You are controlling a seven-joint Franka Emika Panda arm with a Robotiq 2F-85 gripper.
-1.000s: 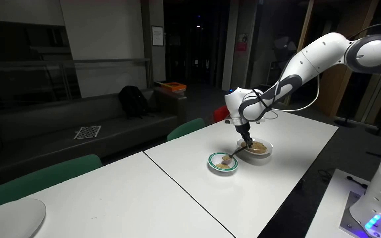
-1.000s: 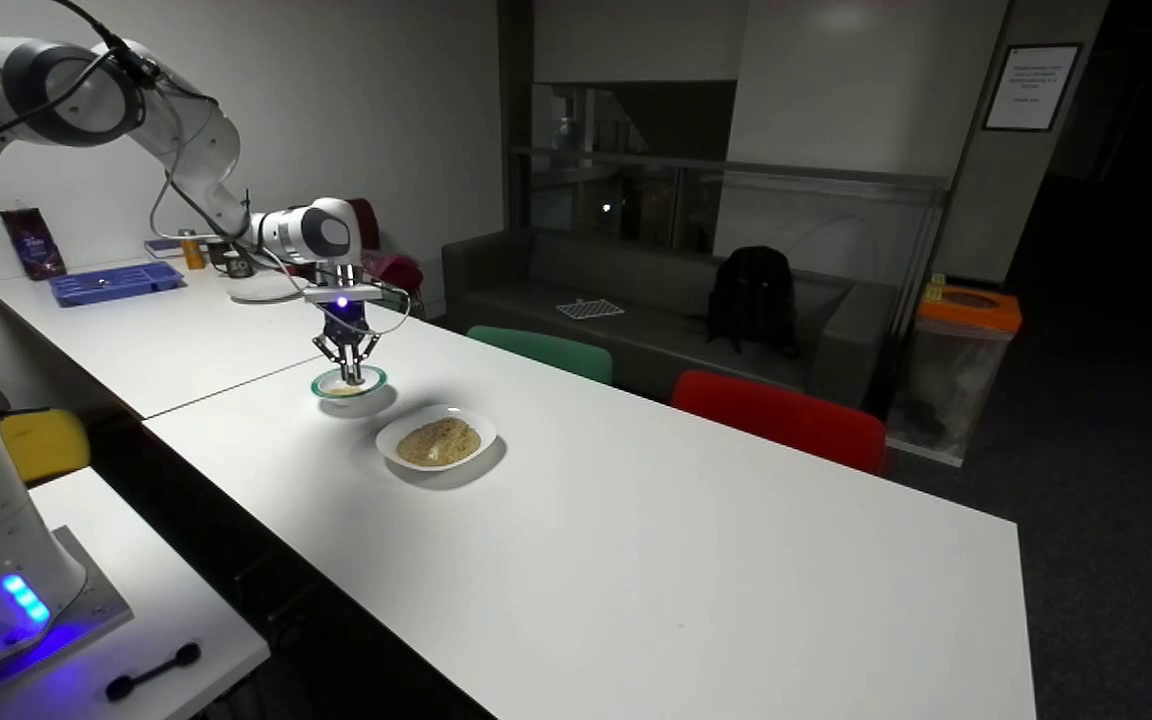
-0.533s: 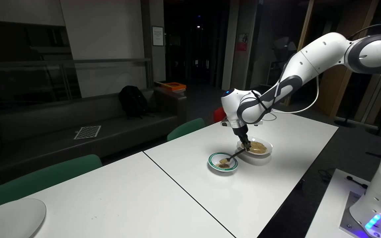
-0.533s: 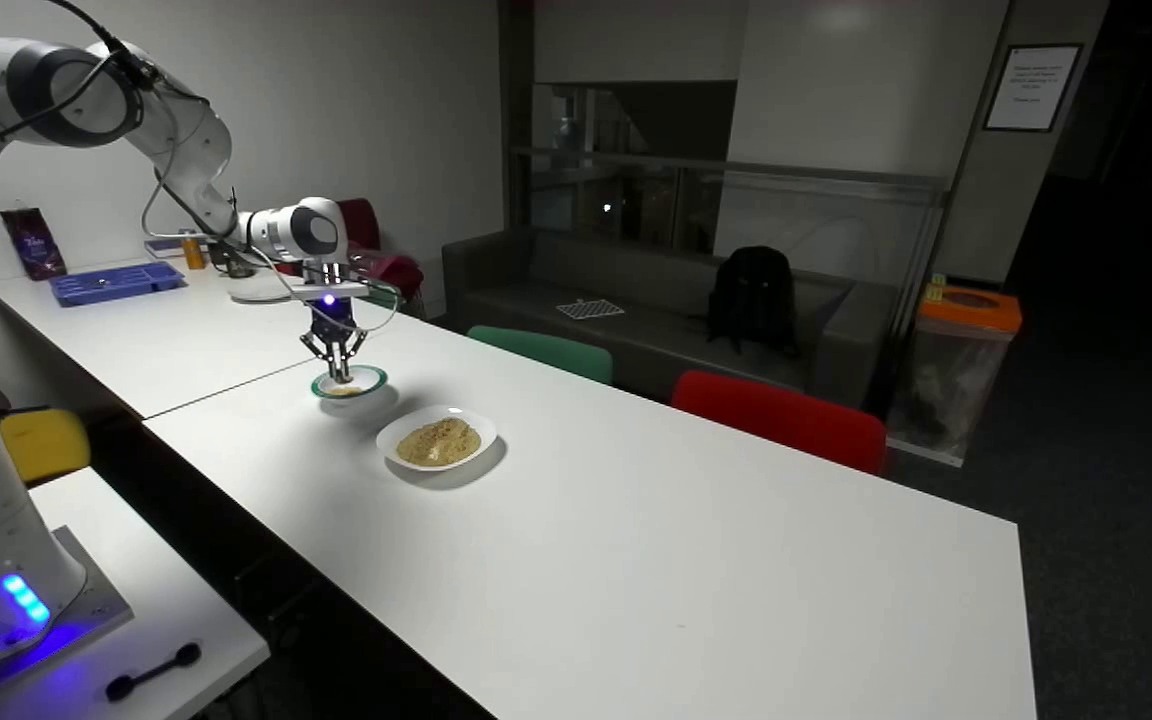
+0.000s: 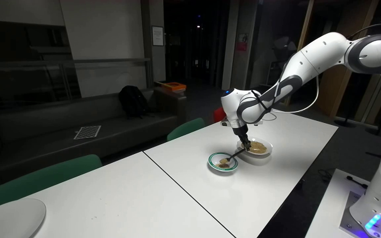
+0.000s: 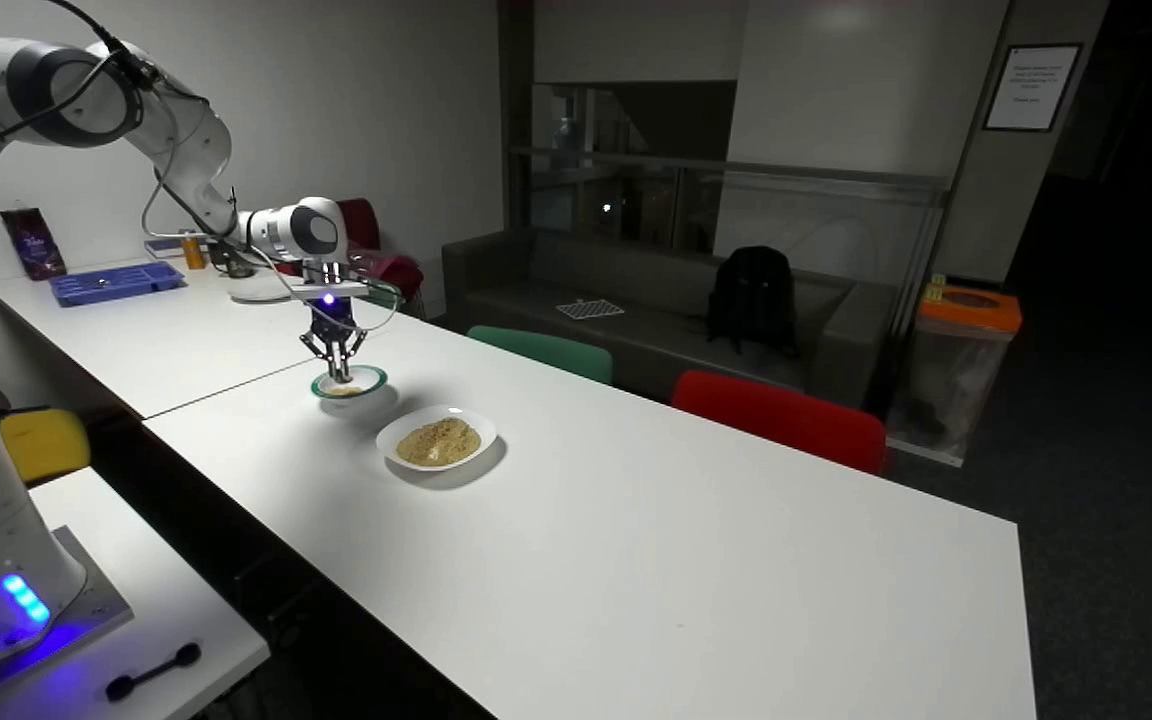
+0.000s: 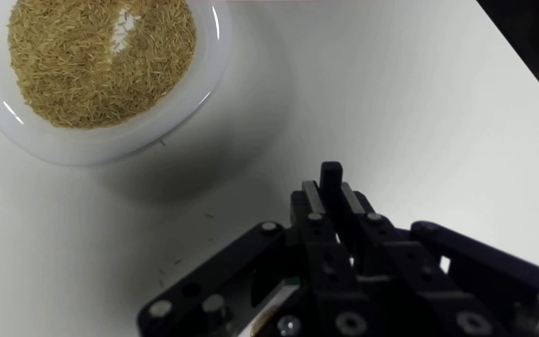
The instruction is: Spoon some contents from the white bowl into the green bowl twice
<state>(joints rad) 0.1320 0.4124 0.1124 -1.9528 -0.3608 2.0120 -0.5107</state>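
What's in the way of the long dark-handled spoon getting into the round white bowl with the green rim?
Nothing I can see. The long dark-handled spoon, held in the black gripper, reaches over the near edge of the round green-rimmed white bowl. Whether its tip touches inside is too small to tell.

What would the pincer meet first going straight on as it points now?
The pincer itself: probably the white tabletop, ahead of its tips in the wrist view. Its held spoon would likely press into the green bowl sooner; exact depth is unclear.
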